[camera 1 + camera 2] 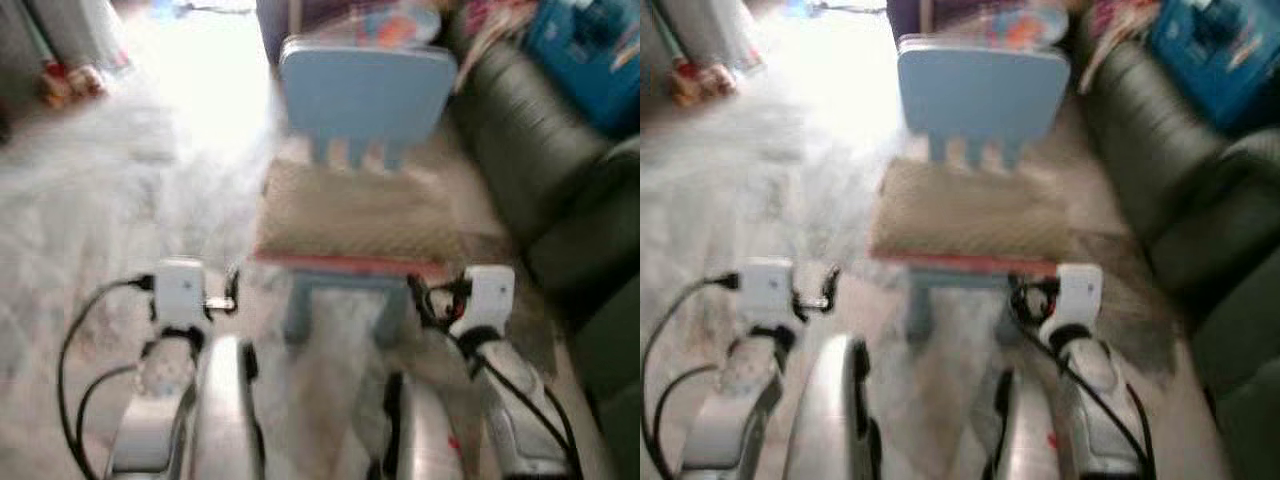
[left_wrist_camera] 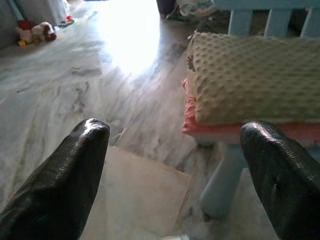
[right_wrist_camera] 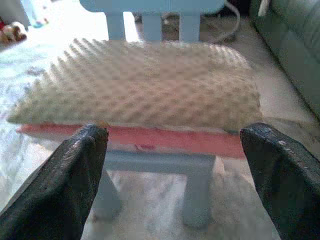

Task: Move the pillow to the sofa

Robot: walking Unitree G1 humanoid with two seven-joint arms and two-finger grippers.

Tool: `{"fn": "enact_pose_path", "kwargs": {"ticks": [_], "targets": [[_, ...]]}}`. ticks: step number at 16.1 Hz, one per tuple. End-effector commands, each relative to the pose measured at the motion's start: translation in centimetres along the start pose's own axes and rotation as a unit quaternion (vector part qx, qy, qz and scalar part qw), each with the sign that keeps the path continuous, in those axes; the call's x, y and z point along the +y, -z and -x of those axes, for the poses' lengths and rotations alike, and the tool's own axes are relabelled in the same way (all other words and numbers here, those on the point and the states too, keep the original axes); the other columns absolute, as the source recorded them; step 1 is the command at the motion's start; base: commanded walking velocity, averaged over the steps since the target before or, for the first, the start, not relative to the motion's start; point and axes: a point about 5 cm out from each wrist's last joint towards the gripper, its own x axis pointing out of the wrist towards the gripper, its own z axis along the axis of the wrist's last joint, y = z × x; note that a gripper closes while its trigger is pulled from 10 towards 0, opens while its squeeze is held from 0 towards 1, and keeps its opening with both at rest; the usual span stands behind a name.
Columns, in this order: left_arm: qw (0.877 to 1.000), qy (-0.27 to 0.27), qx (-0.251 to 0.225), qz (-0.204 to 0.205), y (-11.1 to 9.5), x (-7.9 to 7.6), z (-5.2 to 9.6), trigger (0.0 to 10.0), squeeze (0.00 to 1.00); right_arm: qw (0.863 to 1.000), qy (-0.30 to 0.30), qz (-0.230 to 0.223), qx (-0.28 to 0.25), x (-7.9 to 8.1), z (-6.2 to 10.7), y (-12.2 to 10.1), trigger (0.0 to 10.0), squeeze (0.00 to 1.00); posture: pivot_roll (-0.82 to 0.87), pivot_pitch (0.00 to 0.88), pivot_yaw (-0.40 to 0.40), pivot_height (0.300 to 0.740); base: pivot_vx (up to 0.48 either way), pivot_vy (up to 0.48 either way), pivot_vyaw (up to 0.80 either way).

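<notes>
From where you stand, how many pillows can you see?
1. A beige dimpled pillow with a coral-red underside lies on the seat of the small light-blue chair, straight ahead, with the dark sofa to its right. Others could be hidden among the clutter on the sofa.

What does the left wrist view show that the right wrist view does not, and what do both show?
Left wrist view: a wide stretch of marble floor with glare, and the pillow's corner beside the open left gripper.

Right wrist view: the pillow's whole front edge between the open right gripper's fingers, plus the green sofa.

Both: the beige dimpled pillow on the blue chair.
</notes>
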Motion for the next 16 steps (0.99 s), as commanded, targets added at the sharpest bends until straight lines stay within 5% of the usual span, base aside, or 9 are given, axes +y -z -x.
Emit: {"fn": "enact_pose_path", "kwargs": {"ticks": [1, 10, 16], "targets": [[1.0, 0.0, -0.017, -0.005, -1.06, -0.14, -0.37, 10.0, 0.0, 1.0, 0.002, 0.001, -0.008, -0.33, -0.11, -0.47, 10.0, 0.0, 0.0, 0.077, -0.038, 0.552, 0.0, 0.0, 0.0], [1.0, 0.003, -0.013, 0.001, -0.87, -0.65, -0.09, 10.0, 0.0, 1.0, -0.013, 0.01, -0.006, 0.02, -0.35, -0.27, 10.0, 0.0, 0.01, 0.062, -0.041, 0.552, 0.22, 0.0, 0.0], [1.0, -0.003, -0.01, 0.001, -0.91, -0.66, -0.32, 10.0, 0.0, 1.0, -0.024, 0.015, -0.011, -0.03, -0.64, -0.46, 10.0, 0.0, 0.01, 0.054, -0.042, 0.552, 0.087, 0.0, 0.76]]}}
